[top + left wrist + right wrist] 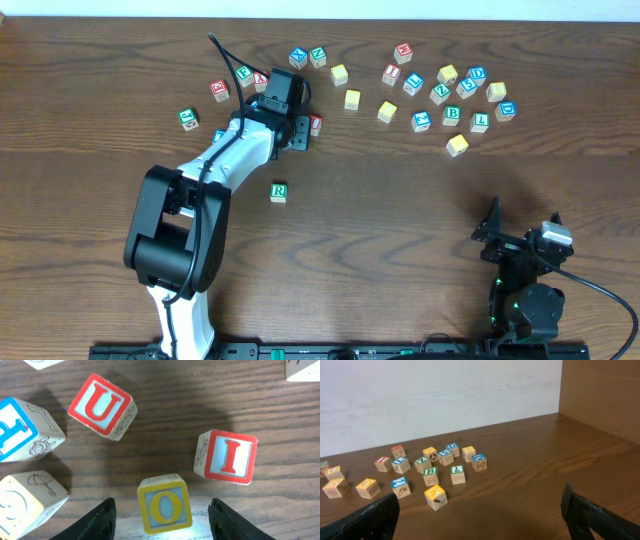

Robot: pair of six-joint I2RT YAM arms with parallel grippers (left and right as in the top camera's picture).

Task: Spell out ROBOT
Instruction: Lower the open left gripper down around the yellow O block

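- Step in hand, judged: fetching the second letter. The R block (278,192) stands alone on the surface (400,230), clear of the heap.
- Left fingers (100,521) apart, straddling the yellow O block (165,506) — no contact either side.
- Next move calls for a square closure on the O, keeping off the nearby I block (227,457).
- Right fingers (375,515) apart, holding nothing.

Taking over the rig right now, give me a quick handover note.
Left gripper: jaws open on either side of the O block, not yet closed on it.
Right gripper: jaws open, holding nothing, parked near right.
R block sits alone mid-table. B block is in the far right cluster.
Done: R looks placed.
Left: grasp O, set it beside R, then B, a second O and T. I can't pick out those last two.
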